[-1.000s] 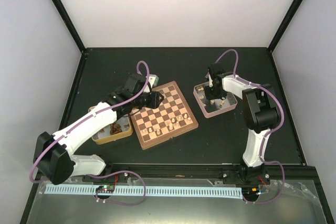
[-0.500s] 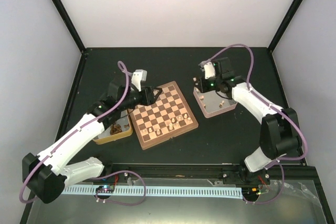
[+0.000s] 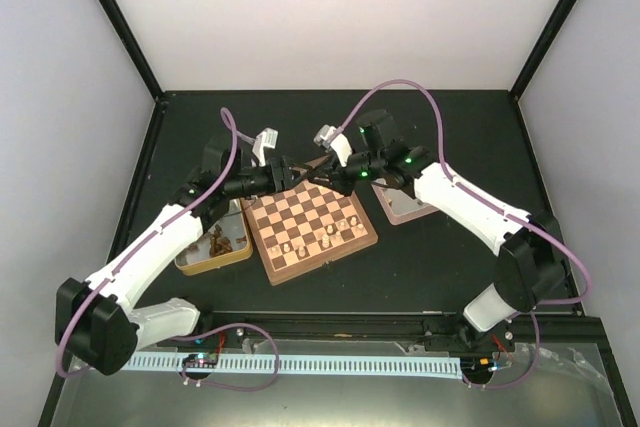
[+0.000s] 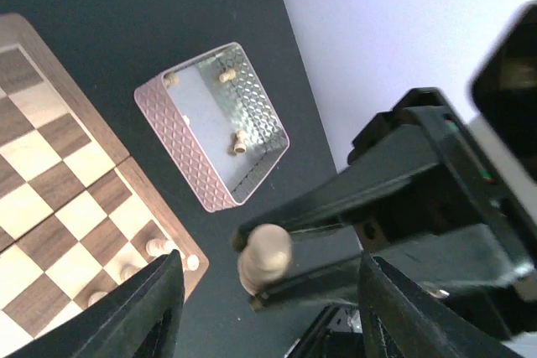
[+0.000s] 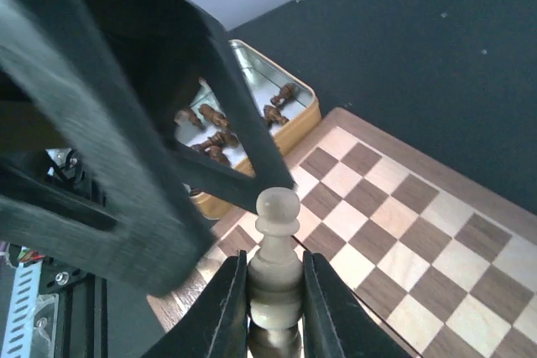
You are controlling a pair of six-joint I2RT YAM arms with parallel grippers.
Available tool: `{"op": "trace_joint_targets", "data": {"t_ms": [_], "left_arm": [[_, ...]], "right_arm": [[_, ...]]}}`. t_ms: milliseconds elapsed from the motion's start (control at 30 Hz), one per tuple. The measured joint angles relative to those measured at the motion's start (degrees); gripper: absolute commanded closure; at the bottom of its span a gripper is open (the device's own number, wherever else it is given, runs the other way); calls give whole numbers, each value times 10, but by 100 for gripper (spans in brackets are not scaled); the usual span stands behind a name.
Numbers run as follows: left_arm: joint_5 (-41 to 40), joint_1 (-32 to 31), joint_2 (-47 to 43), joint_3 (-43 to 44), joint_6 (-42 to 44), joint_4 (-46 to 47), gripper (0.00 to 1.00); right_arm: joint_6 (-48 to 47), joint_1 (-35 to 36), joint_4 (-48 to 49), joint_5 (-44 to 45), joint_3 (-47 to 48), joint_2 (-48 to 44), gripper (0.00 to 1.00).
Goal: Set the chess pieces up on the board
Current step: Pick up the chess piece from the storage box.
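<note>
The chessboard (image 3: 305, 205) lies mid-table with several cream pieces (image 3: 328, 239) along its near side. My right gripper (image 3: 314, 172) hovers over the board's far corner, shut on a cream pawn (image 5: 277, 245) that it holds upright between its fingers (image 5: 231, 308). My left gripper (image 3: 294, 176) faces it from the left and is wide open. In the left wrist view the pawn (image 4: 264, 256), still in the right gripper's fingers, sits between my left fingers (image 4: 151, 308). The left gripper (image 4: 270, 282) touches nothing.
A pink metal tray (image 3: 405, 211) right of the board holds a few cream pieces (image 4: 238, 142). A gold tin (image 3: 215, 252) left of the board holds dark brown pieces (image 5: 214, 119). The black frame posts and white walls enclose the table.
My right arm swung left from the pink tray to above the board's far corner, carrying the pawn. My left gripper shifted slightly and now faces it.
</note>
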Motion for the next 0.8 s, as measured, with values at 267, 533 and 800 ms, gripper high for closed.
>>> {"op": "trace_joint_targets", "data": {"t_ms": [267,533,800], "left_arm": [[32,10,16,0,-16,1,59],[43,15,28,-2,-23,7,80],[51,17,34,-4,-27,18,91]], "right_arm": [[-27,11,-18,-15,19,2,84],[-31,12,-23,-17,19,5,84],[-28,12,-24,-18,19,11,83]]}}
